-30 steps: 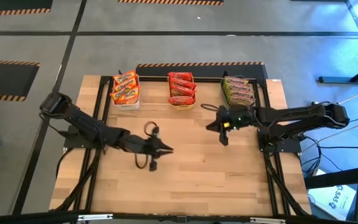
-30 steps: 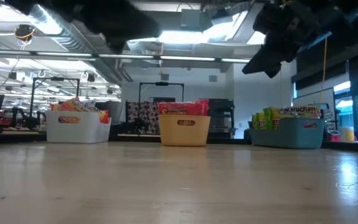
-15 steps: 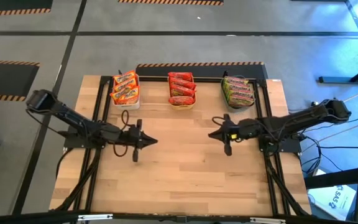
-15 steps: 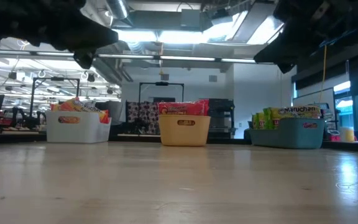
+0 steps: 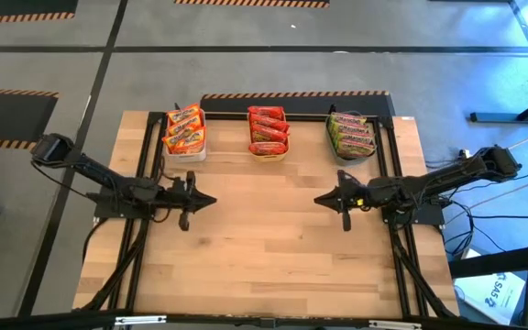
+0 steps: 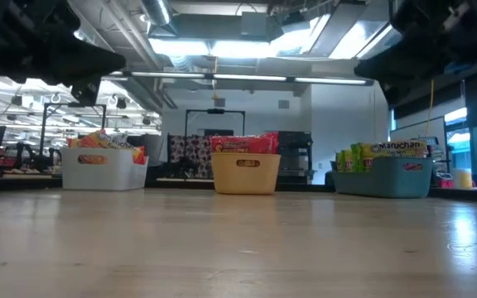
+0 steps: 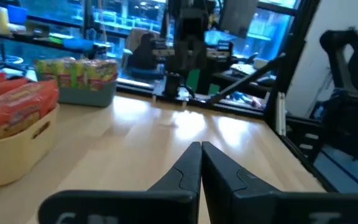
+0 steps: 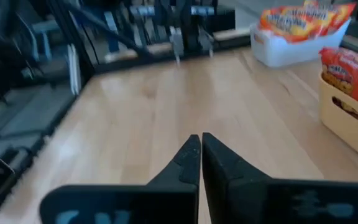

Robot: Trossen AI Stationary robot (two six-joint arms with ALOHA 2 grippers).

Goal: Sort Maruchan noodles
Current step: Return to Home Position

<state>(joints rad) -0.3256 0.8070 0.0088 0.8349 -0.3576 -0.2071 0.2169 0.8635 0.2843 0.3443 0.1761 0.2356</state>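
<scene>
Wooden table [image 6: 238,248], Maruchan noodles [image 6: 243,144] all binned.
Low view: packets in orange bin [image 6: 245,175], white bin [image 6: 104,174] left of it, blue bin [image 6: 383,180] right of it. High view: left gripper [image 5: 211,199], right gripper [image 5: 318,200] this side of orange bin, flanking it. Wrist views: both fingers pressed together.

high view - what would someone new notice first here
Three bins stand in a row along the far edge of the wooden table, each holding one colour of noodles: orange packets in the white bin, red packets in the yellow bin, green packets in the blue bin. Next, the left gripper and right gripper, both shut and holding nothing, point at each other across the table's middle.
</scene>
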